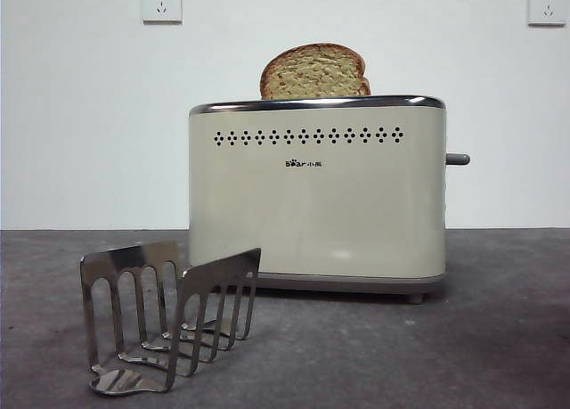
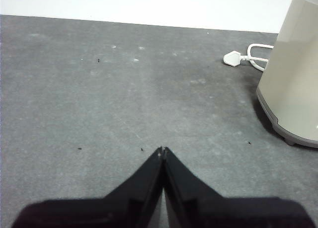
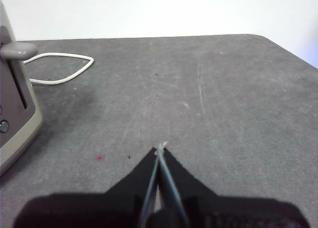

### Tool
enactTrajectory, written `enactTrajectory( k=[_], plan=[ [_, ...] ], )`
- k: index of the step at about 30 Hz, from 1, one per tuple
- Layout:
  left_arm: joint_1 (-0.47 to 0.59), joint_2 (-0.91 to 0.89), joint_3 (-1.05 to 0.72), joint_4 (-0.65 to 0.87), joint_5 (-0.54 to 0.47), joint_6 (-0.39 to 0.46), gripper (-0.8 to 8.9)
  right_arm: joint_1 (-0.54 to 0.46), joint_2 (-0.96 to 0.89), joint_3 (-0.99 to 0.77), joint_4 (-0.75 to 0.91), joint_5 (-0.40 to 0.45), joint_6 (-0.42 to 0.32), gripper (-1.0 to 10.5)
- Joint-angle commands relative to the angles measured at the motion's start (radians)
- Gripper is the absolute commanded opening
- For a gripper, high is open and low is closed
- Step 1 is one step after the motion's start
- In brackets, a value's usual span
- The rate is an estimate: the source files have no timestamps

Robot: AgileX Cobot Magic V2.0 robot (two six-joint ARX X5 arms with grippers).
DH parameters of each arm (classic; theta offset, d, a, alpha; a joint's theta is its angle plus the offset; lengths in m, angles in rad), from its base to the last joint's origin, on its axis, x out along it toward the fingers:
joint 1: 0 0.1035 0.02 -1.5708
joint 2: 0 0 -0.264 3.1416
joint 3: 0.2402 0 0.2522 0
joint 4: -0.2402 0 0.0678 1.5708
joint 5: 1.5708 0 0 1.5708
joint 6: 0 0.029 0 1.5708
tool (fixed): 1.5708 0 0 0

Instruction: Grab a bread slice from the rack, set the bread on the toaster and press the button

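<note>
The slice of bread (image 1: 313,71) stands in the toaster (image 1: 317,195), its top above the chrome rim. The rack (image 1: 165,313) sits empty near the desk (image 1: 499,338) front edge. Left pincer (image 2: 163,149) and right pincer (image 3: 160,147) are clenched, empty, over open desk.

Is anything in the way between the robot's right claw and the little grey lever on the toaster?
No, nothing visible. The right gripper, jaws shut, sits over bare grey table; the grey stubby button juts from the cream boxy toaster, with open table between.
</note>
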Motion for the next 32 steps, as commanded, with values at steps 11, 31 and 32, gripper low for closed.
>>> enactTrajectory(
  k=[11, 31, 32],
  plan=[
    [0.002, 0.000, -0.010, 0.004, 0.000, -0.005, -0.03, -0.001, -0.001, -0.008, 0.001, -0.002, -0.005, 0.0],
    [0.002, 0.000, -0.010, 0.004, 0.000, -0.005, -0.03, -0.001, -0.001, -0.008, 0.000, -0.002, -0.005, 0.0],
    [0.002, 0.000, -0.010, 0.004, 0.000, -0.005, -0.03, -0.001, -0.001, -0.008, 0.001, -0.002, -0.005, 0.0]
  ],
)
